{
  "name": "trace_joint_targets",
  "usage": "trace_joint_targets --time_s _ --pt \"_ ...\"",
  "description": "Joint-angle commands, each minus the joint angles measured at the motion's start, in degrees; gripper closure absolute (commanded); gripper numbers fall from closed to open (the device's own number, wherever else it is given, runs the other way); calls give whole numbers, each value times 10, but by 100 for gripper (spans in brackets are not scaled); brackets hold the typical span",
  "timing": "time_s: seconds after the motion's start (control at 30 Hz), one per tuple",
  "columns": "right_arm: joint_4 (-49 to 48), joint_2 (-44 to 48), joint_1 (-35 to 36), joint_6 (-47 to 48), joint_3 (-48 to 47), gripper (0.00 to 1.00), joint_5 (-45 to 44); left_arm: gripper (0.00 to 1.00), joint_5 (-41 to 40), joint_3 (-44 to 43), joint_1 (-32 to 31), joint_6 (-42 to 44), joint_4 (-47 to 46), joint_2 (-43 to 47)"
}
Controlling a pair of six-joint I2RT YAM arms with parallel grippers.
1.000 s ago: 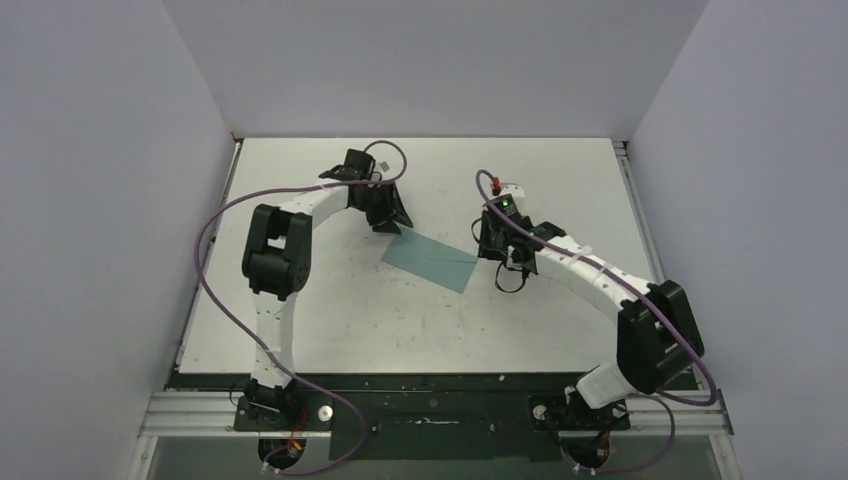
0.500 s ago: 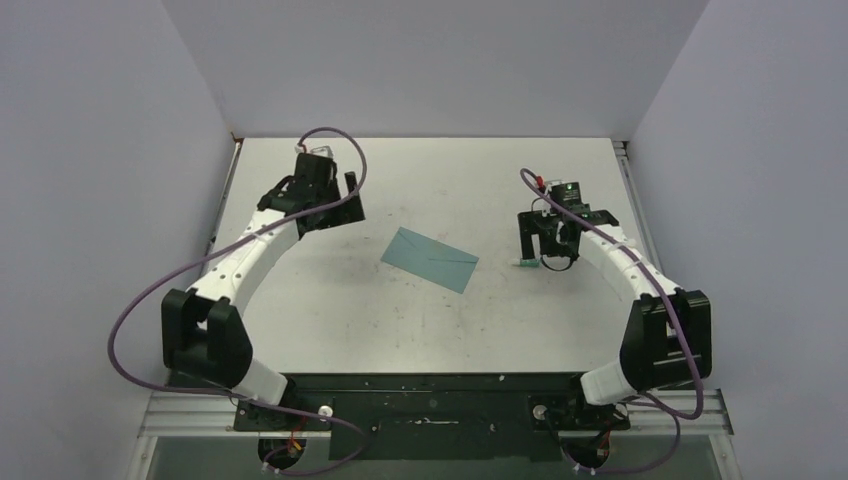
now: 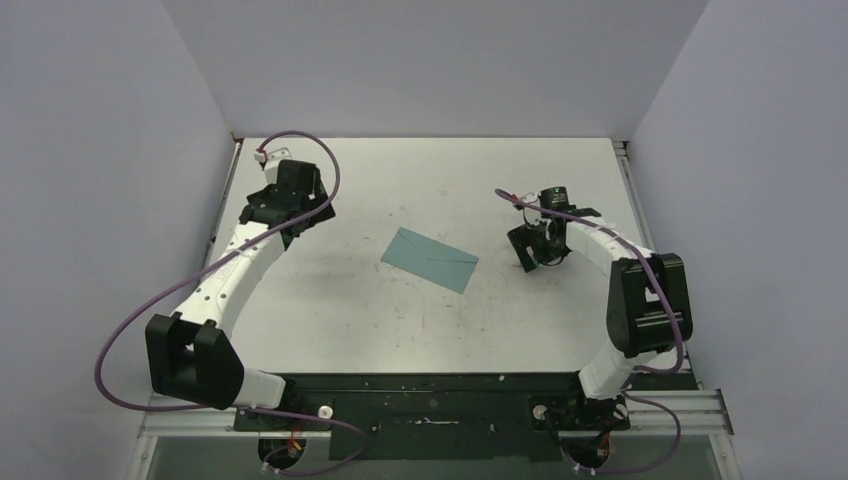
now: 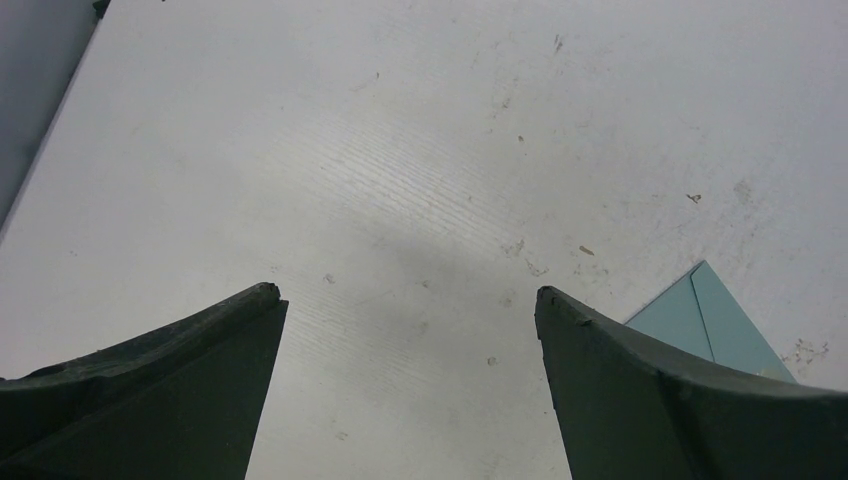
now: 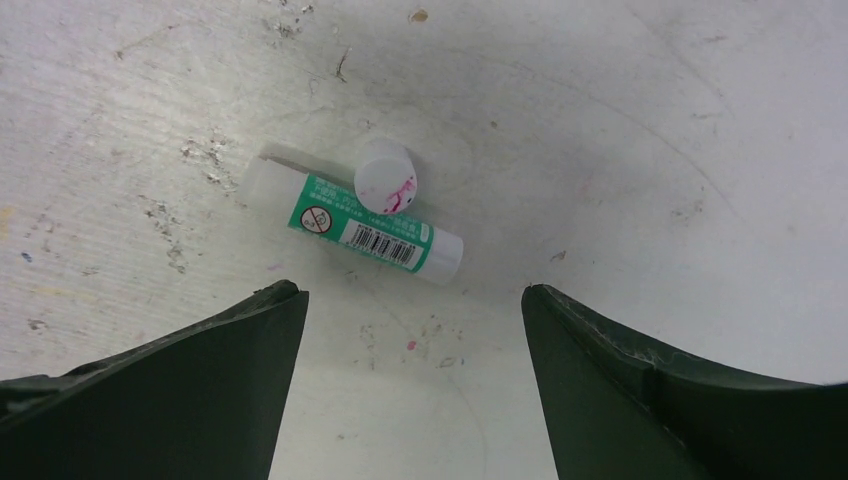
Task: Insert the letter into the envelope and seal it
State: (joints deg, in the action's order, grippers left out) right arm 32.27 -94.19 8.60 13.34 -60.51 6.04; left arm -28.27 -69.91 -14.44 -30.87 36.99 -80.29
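The teal envelope (image 3: pixel 430 258) lies flat and closed mid-table; one corner of it (image 4: pixel 722 322) shows past my left gripper's right finger. The letter shows in no view. My left gripper (image 3: pixel 298 208) (image 4: pixel 405 295) hovers over bare table well to the left of the envelope, open, nothing between its fingers. My right gripper (image 3: pixel 535 247) (image 5: pixel 410 290) hangs to the right of the envelope, open and empty, just behind a white-and-green glue stick (image 5: pixel 355 225).
A small white round cap (image 5: pixel 385 177) with pink smears rests against the glue stick. Grey walls close in the table on three sides. Purple cables loop off both arms. A metal rail (image 3: pixel 625 160) runs along the table's right edge.
Both grippers left the envelope and opened. The left arm drew back to the far left. The right arm swung out right, then came back a little over the glue stick.
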Motion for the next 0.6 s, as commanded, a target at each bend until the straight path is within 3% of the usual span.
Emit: trace_joint_targets --time_s 0.0,0.2,0.57 --pt "-27 -32 -4 66 -14 20 5 4 19 -10 1 3 -22 18" --pt "1 -69 -4 119 -40 35 33 4 35 -16 1 9 -28 19" --pt "0 -69 -3 165 -21 35 107 4 80 -5 1 15 -48 28"
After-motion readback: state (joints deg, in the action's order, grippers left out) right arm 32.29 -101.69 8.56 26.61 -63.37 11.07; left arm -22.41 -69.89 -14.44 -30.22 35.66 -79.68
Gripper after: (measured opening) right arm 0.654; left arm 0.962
